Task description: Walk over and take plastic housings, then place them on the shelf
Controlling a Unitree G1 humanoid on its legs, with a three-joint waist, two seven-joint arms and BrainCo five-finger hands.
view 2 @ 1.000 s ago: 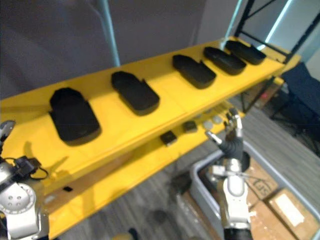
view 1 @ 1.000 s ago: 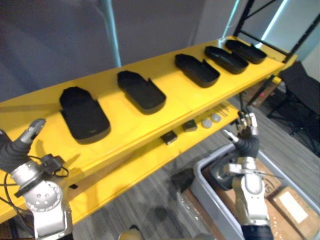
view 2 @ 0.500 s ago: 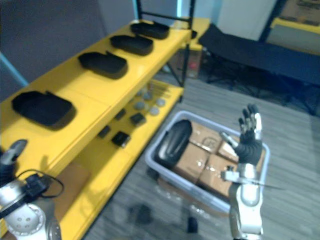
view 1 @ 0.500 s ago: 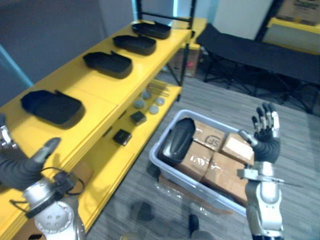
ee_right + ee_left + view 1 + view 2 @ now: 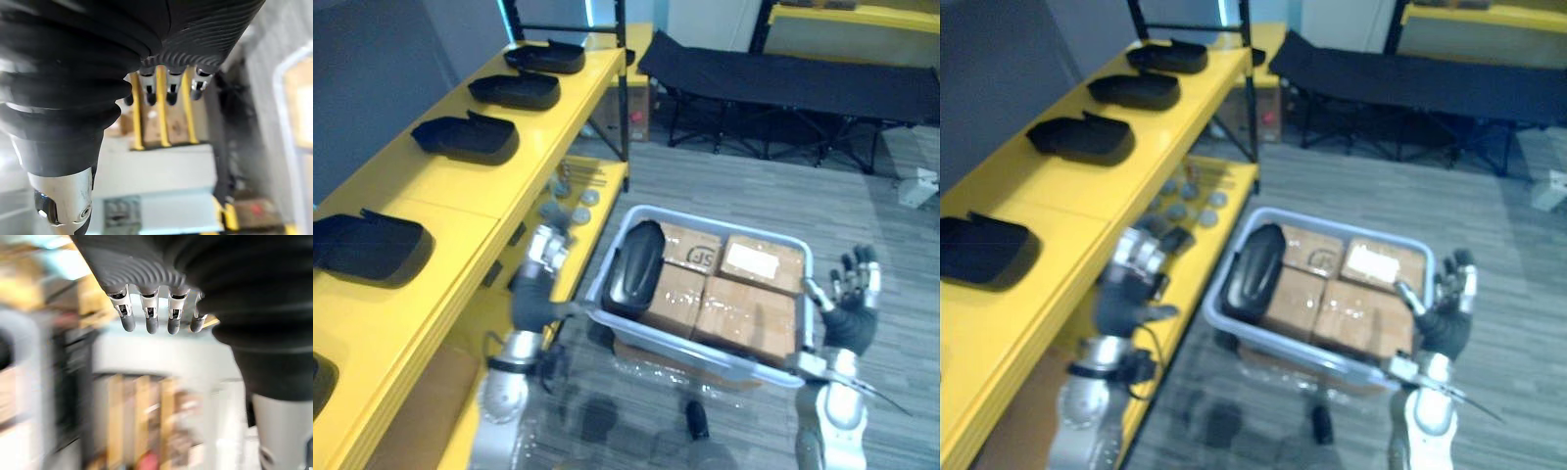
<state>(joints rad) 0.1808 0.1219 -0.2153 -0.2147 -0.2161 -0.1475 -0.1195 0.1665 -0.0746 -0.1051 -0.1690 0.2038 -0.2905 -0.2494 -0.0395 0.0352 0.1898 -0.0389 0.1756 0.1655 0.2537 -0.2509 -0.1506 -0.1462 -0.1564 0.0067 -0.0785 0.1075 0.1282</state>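
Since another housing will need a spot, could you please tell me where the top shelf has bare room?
A broad bare patch of the top shelf lies between the third housing and the fourth housing, counted from the far end. The far three sit closer together. The lower shelf has some small parts.

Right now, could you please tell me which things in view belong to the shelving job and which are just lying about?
Job: black plastic housing in the grey bin; housings already on the yellow shelf; left robot hand and right robot hand, both open.
Lying about: cardboard boxes in the bin; small round parts on the lower shelf; black folding cot.
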